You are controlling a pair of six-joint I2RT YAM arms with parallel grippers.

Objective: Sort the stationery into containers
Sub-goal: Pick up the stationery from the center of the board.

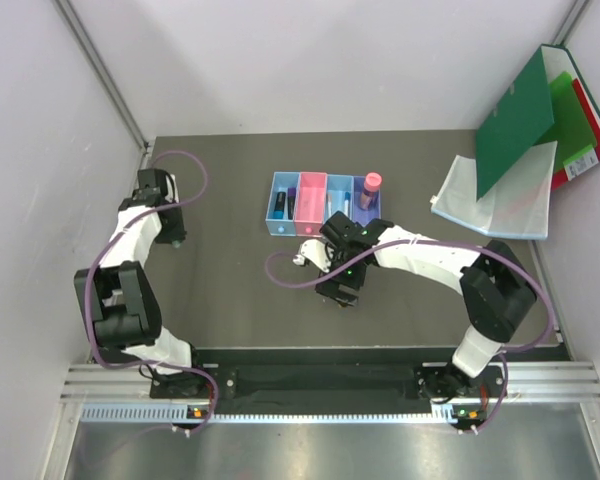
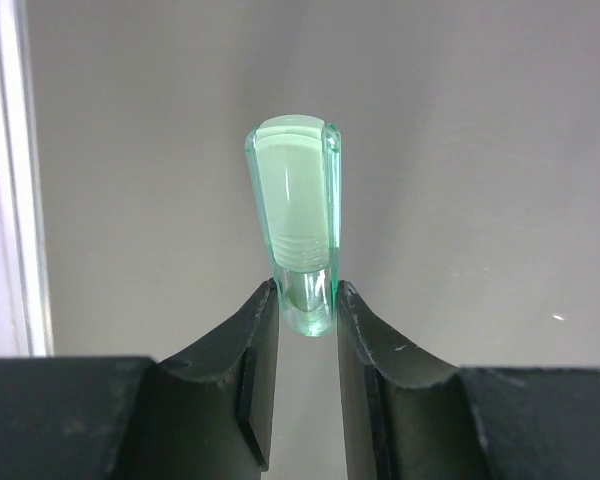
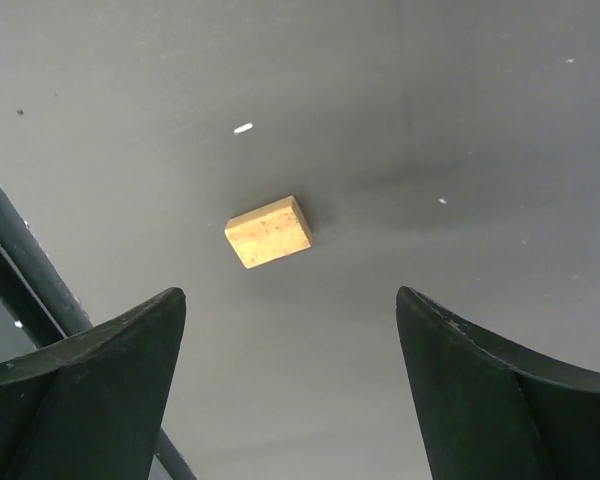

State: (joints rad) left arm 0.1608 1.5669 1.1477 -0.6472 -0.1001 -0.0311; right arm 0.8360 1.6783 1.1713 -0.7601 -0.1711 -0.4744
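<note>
Near the middle of the left edge of the tabletop, your left tool [image 2: 305, 300] is clamped on the lower end of a translucent green capped piece [image 2: 293, 200]. Its fingers press the two sides while the rounded cap juts out ahead. Holding it low like that probably leaves the long end free to enter a bin first, though you cannot tell from the wrist view whether the piece is lifted or resting on the grey surface. Near the middle of the tabletop, just on the near side of the row of bins [image 1: 280, 229], your right tool [image 3: 290, 295] is spread wide and holds nothing. The tiny orange block [image 3: 269, 231] lies flat ahead of it, between the lines of the two fingers and touching neither. The overhead view hides the block beneath the wrist. That wide spread looks meant to straddle the block before closing. The bins sit about midway along the tabletop, nearer the far edge, with a pink-capped tube [image 1: 372, 184] standing upright in the rightmost one. The dark items in the other bins are too small to name. You will likely need to bring the right tool almost to the surface, since the block is low and could be nudged aside.
</note>
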